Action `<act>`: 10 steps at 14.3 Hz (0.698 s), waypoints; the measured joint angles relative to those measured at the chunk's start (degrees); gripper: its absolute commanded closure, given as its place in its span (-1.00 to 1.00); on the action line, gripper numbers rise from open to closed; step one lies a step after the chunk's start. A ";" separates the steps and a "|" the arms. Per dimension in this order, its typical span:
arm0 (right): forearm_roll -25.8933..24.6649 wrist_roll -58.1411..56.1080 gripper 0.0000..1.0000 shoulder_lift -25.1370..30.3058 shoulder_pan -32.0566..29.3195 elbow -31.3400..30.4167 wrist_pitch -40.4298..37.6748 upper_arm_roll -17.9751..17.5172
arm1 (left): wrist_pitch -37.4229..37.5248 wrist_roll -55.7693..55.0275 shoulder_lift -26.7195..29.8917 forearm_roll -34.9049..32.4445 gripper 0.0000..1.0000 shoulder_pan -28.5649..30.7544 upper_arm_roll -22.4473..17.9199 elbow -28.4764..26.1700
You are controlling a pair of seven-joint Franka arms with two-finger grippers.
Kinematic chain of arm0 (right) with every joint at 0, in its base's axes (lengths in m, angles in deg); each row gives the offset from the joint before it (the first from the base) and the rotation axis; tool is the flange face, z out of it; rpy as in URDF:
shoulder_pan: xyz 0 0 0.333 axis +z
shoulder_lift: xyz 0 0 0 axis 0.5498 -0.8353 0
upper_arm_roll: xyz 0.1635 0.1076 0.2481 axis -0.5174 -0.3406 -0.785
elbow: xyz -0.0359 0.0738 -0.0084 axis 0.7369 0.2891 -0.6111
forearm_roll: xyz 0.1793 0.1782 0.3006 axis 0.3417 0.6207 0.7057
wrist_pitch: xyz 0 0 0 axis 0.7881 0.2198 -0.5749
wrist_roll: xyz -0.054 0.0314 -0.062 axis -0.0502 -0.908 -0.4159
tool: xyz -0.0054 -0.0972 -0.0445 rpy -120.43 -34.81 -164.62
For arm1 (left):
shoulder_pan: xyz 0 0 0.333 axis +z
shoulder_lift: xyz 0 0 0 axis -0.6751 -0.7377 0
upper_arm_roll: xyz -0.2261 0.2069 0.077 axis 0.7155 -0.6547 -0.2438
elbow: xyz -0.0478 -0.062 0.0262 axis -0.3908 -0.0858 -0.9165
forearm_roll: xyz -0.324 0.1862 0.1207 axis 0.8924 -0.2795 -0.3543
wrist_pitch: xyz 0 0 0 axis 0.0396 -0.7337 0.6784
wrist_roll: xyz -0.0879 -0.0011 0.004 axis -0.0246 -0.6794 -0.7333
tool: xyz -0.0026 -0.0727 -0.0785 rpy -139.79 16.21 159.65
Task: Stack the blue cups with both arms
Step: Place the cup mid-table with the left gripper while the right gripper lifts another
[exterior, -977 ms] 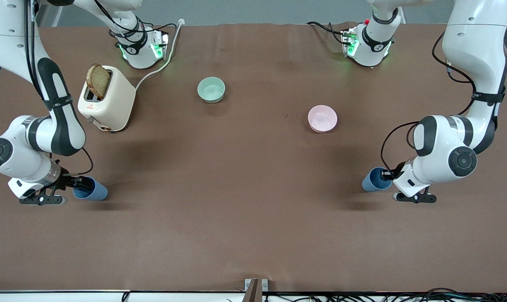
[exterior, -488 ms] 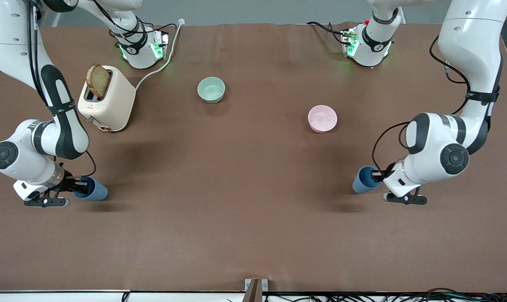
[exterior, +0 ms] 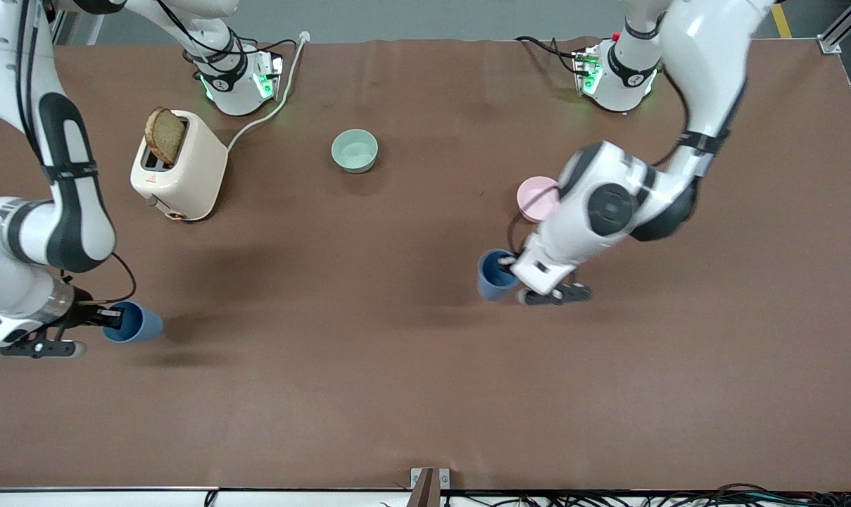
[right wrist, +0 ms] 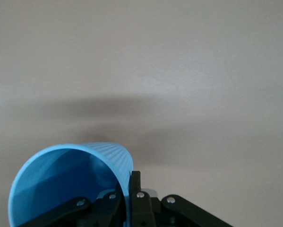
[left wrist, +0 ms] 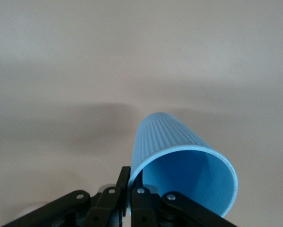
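Cups are both held up over the table [exterior: 397,366]: left gripper [exterior: 513,266] pinches one cup's [exterior: 494,275] rim, right gripper [exterior: 108,318] pinches the other's [exterior: 135,323].

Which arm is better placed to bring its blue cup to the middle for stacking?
Left: the left gripper holds its blue cup over mid-table, while the right gripper holds its cup at the table's end.

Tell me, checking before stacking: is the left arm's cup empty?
Empty: the left wrist view looks into the cup and shows only its bare blue inside.
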 measured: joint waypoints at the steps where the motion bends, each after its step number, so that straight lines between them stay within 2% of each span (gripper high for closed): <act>1: 2.76 1.18 0.99 1.00 0.10 1.42 -2.87 -0.25 | 0.00 -4.22 -0.74 0.00 0.99 -2.91 -0.11 0.70; 3: 7.11 5.02 0.99 2.96 1.26 3.14 -5.67 -0.81 | -0.02 -9.04 -2.77 0.00 0.99 -7.10 -0.33 2.03; 6: 7.92 15.12 0.98 5.71 5.98 4.11 -6.92 -1.69 | -0.32 -12.90 -6.18 -1.12 0.97 -9.96 -0.50 2.87; 8: 7.93 21.65 0.97 7.71 7.98 4.36 -8.42 -4.09 | -0.65 -15.88 -8.13 -3.24 0.93 -10.68 -0.53 3.13; 9: 7.87 25.64 0.97 8.98 8.34 4.40 -9.60 -5.97 | -1.12 -16.81 -9.00 -3.96 0.87 -10.96 -0.53 3.36; 10: 7.32 29.28 0.97 10.18 8.54 4.40 -10.85 -8.05 | -1.50 -17.30 -9.74 -4.34 0.63 -11.20 -0.53 3.67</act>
